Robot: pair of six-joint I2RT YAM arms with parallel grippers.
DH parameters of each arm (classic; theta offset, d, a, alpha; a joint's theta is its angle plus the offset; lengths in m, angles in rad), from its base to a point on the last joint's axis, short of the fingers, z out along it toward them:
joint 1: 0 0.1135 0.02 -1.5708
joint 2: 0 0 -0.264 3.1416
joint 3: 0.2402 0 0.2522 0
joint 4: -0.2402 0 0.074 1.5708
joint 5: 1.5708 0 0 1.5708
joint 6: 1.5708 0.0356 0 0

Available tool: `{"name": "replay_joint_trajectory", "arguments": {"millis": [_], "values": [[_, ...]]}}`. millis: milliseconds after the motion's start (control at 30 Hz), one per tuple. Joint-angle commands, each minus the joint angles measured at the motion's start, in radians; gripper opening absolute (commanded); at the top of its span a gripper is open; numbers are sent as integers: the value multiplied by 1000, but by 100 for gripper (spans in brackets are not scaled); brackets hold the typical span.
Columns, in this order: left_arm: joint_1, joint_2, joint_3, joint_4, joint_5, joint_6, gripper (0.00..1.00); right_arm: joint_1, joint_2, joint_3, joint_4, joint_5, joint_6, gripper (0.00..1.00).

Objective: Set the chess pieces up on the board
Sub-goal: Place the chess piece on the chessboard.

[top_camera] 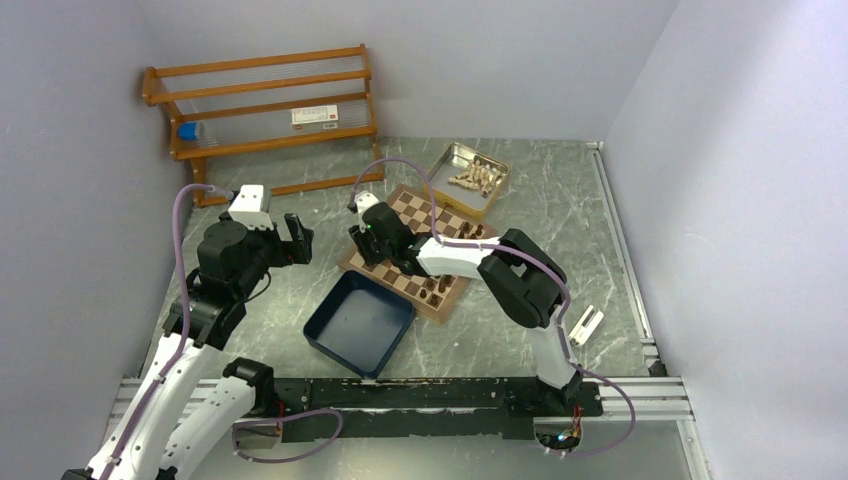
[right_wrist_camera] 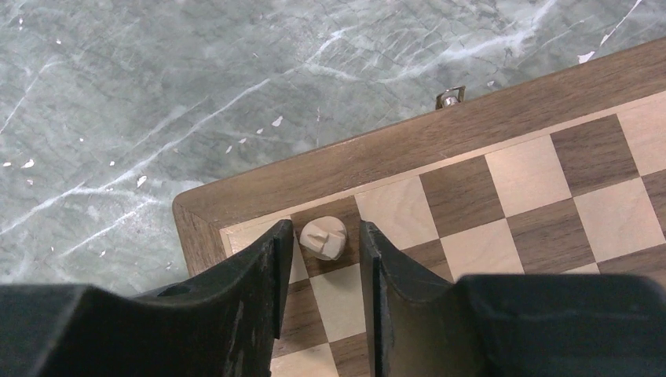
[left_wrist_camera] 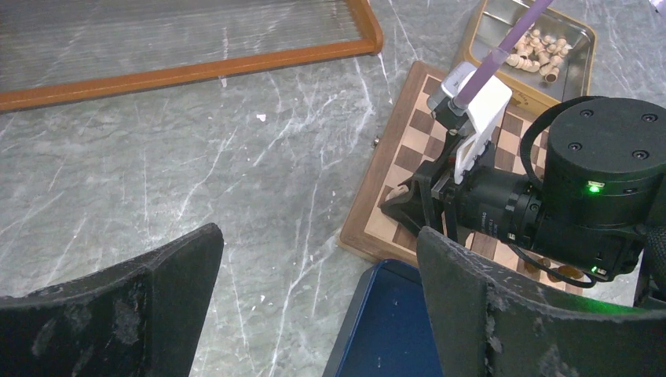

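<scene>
The board (top_camera: 420, 212) lies tilted at mid table, with a few dark chess pieces (top_camera: 434, 290) along its near edge and others (top_camera: 470, 232) at its right side. My right gripper (right_wrist_camera: 325, 245) hangs over the board's left corner (right_wrist_camera: 236, 196), open. A light tan piece (right_wrist_camera: 323, 237) stands upright on a dark square between its fingers, with a gap on each side. Several more light pieces (top_camera: 477, 178) lie in the metal tin (top_camera: 452, 158). My left gripper (left_wrist_camera: 318, 236) is wide open and empty above the bare table, left of the board (left_wrist_camera: 408, 149).
A navy blue tray (top_camera: 358, 322) sits against the board's near-left edge, its corner (left_wrist_camera: 393, 330) to the right of my left gripper. A wooden rack (top_camera: 270, 110) stands at the back left. A small white object (top_camera: 586, 325) lies at the right, near the rail.
</scene>
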Motion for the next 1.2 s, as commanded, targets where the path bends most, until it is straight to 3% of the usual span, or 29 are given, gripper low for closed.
{"name": "replay_joint_trajectory", "arguments": {"millis": [0,367,567,867,1167], "values": [[7,-7,-1,23,11,-1,97,-2,15,26,-8,-3,7,41],[7,-2,-1,23,12,-3,98,-3,-8,38,-29,7,11,43],[7,-4,-3,24,14,-2,97,-11,-66,55,-71,19,14,58],[7,-1,-2,24,29,-2,97,-52,-218,53,-97,-16,36,67],[7,22,-28,43,49,-2,96,-242,-237,135,-124,120,-46,57]]}}
